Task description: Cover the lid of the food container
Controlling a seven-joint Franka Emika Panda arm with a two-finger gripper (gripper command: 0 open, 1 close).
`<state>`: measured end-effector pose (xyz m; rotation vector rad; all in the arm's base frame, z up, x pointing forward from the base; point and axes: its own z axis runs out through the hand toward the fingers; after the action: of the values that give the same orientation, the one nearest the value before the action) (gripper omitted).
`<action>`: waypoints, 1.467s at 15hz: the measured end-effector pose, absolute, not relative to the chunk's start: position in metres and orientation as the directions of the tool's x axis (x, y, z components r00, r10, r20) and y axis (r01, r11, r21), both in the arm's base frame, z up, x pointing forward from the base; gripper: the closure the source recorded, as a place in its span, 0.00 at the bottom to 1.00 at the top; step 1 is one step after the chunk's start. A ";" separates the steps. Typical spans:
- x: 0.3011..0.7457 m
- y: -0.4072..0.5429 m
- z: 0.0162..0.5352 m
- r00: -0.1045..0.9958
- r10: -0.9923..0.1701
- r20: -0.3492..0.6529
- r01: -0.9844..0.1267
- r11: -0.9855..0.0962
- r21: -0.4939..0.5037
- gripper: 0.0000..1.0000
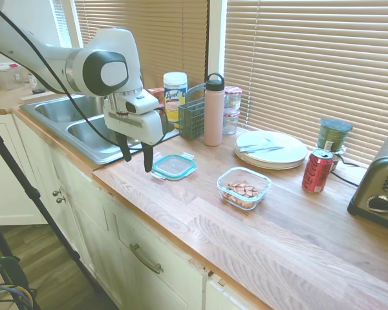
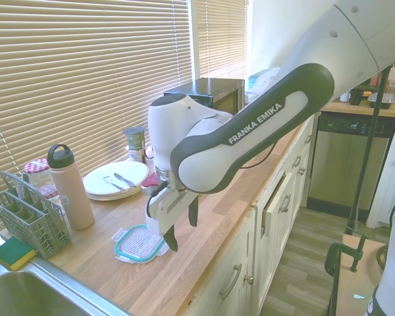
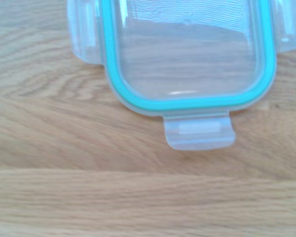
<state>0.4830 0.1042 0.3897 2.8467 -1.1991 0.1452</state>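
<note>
The lid (image 1: 174,166) is clear plastic with a teal rim and lies flat on the wooden counter (image 1: 258,226). In the second exterior view the lid (image 2: 139,242) is partly behind the fingers, and in the wrist view the lid (image 3: 187,59) fills the upper part with three tabs showing. My gripper (image 1: 136,157) hangs open just left of the lid, fingertips close above the counter; the gripper (image 2: 182,230) holds nothing. The food container (image 1: 244,187), a clear glass dish with brown nuts, stands to the right of the lid. It is hidden behind the arm in the second exterior view.
A pink bottle (image 1: 213,110), a grey utensil caddy (image 1: 191,116) and a Lysol tub (image 1: 174,95) stand behind the lid. White plates (image 1: 270,150), a red can (image 1: 317,170), a green jar (image 1: 334,134) and a toaster (image 1: 379,190) are further right. The sink (image 1: 84,126) lies left.
</note>
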 end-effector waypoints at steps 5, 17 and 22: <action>0.509 0.151 0.394 0.697 -0.700 0.154 -0.714 -0.698 0.056 0.00; 0.585 0.189 0.376 0.698 -0.683 0.217 -0.714 -0.688 0.130 0.00; 0.603 0.194 0.364 0.699 -0.679 0.224 -0.713 -0.685 0.151 0.00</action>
<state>0.6028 0.1942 0.3644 2.6821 -1.1156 0.2204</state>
